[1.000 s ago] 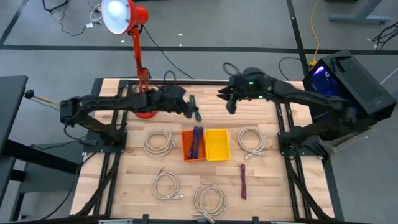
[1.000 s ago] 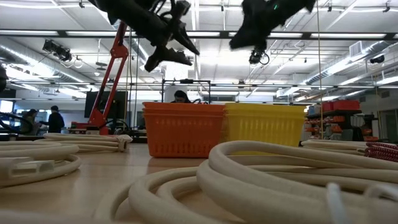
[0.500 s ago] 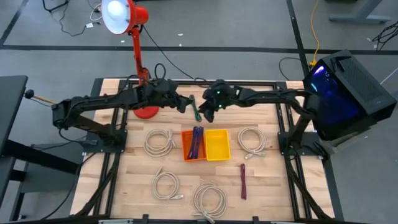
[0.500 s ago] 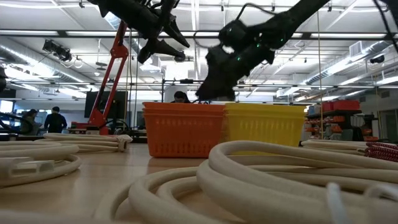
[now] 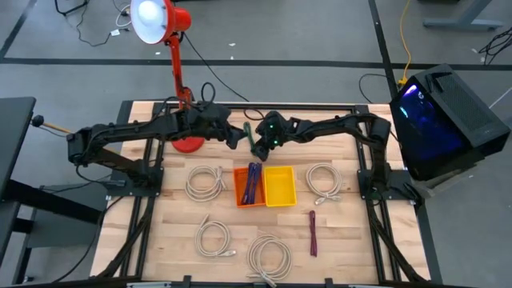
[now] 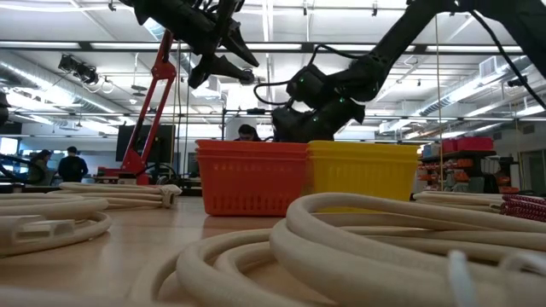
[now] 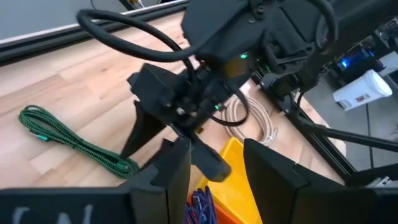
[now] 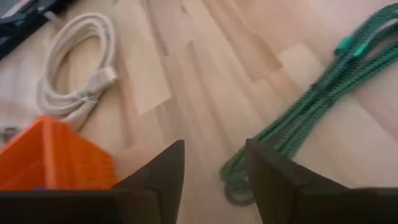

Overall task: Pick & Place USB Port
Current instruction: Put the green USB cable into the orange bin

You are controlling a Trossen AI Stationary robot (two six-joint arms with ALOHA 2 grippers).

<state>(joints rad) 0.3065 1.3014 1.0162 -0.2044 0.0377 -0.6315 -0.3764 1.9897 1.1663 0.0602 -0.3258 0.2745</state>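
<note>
Near edge: white cable coil [image 5: 268,258], second coil [image 5: 214,237] left of it, dark red cable [image 5: 313,234] to the right. Mid table: orange bin [image 5: 250,186] with purple cables inside, yellow bin [image 5: 279,186] touching its right side, white coil [image 5: 205,181] left of the bins, another coil [image 5: 322,180] right of them. Far side, just beyond the bins: green cable [image 8: 308,102] lying flat on the wood, bundled, not in any bin. Right gripper [image 5: 260,145] low over the green cable, fingers [image 8: 273,168] apart, nothing between them, cable just ahead of the tips; contact cannot be told. Left gripper [image 5: 237,138] just left of the right one, higher up in the low view [image 6: 232,64], fingers [image 7: 174,165] apart and empty, facing the right arm's wrist. In the left wrist view the green cable [image 7: 74,142] sits on the table beside the right gripper [image 7: 146,134]. Red lamp [image 5: 164,24] base at far left of the table, behind the left arm. Black box [image 5: 446,120] with blue light off the table's right side. People [image 6: 75,162] stand in the room far behind.
</note>
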